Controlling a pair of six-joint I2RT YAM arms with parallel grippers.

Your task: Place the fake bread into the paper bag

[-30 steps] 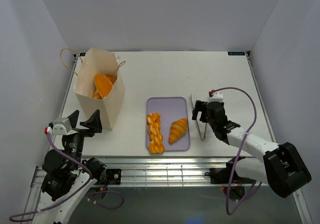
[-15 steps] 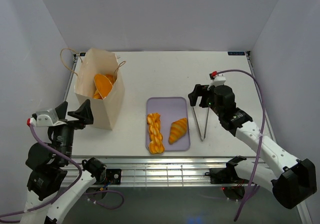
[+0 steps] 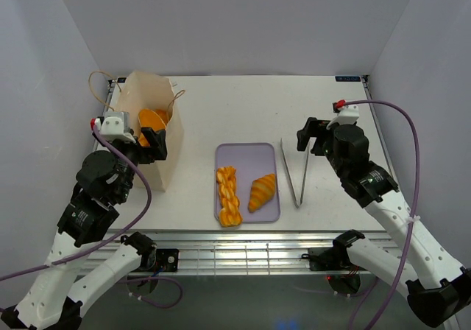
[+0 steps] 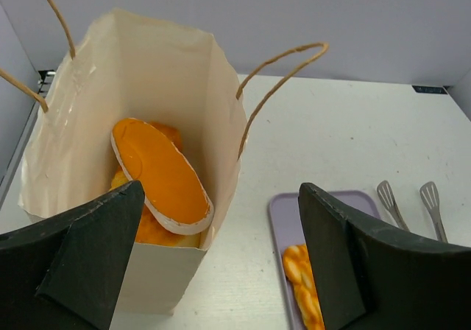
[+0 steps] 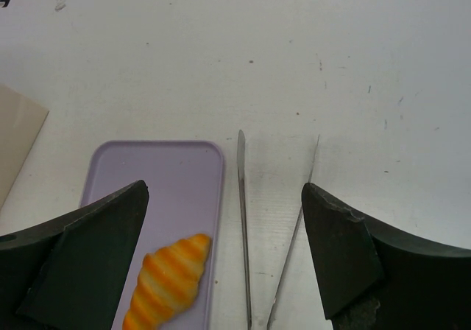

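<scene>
The cream paper bag [image 3: 163,153] stands upright at the left, open at the top, with an oval loaf [image 4: 160,170] and other orange pastries inside. A braided loaf [image 3: 228,195] and a croissant [image 3: 262,191] lie on the lilac tray [image 3: 246,157]. My left gripper [image 3: 137,136] is open and empty, raised above the bag's front edge; it also shows in the left wrist view [image 4: 217,260]. My right gripper [image 3: 315,134] is open and empty above the metal tongs [image 3: 301,175]; in the right wrist view [image 5: 224,260] its fingers straddle the tongs [image 5: 243,227] and croissant [image 5: 166,280].
The tongs lie on the white table just right of the tray. The bag's cord handles [image 3: 97,87] loop out at its left and right sides. Grey walls close the table on three sides. A metal rail [image 3: 243,241] runs along the near edge.
My left gripper has risen from beside the bag's front to above its opening. My right gripper has lifted almost straight up, away from the tongs, which stay on the table.
</scene>
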